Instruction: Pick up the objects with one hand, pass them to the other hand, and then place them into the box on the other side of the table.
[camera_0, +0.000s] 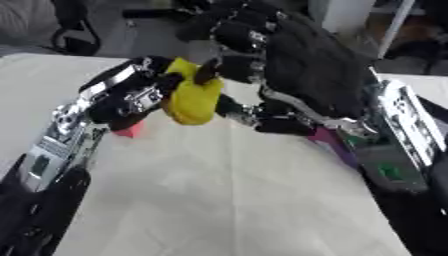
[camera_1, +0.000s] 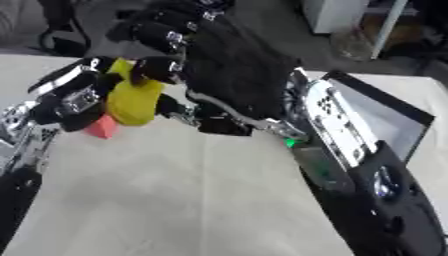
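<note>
The left robot hand (camera_0: 131, 97) and the right robot hand (camera_0: 289, 65) meet above the middle of the pale bench (camera_0: 227, 200), with a yellow object (camera_0: 192, 100) held between them. The left robot hand comes in from the left edge, its black and silver fingers curled round the left side of the yellow object. The right robot hand, a large black shape reaching in from the right, has its fingers bent down over the top and right side of the same object, so both hands touch it at once. The yellow object is soft-edged and rounded, hanging clear of the bench surface in the air between the two palms.

Just below the left robot hand a small pink-red piece (camera_1: 102, 127) shows; whether it lies on the bench or is held cannot be told. Under the right forearm a strip of magenta (camera_0: 328, 142) peeks out. The right forearm carries a silver panel with rows of small holes and a green light (camera_1: 289, 144) near the wrist. At the right edge a dark box (camera_1: 385, 117) with a grey inside sits on the bench. No brand, label or lettering can be read on the arms, the object or the box.
</note>
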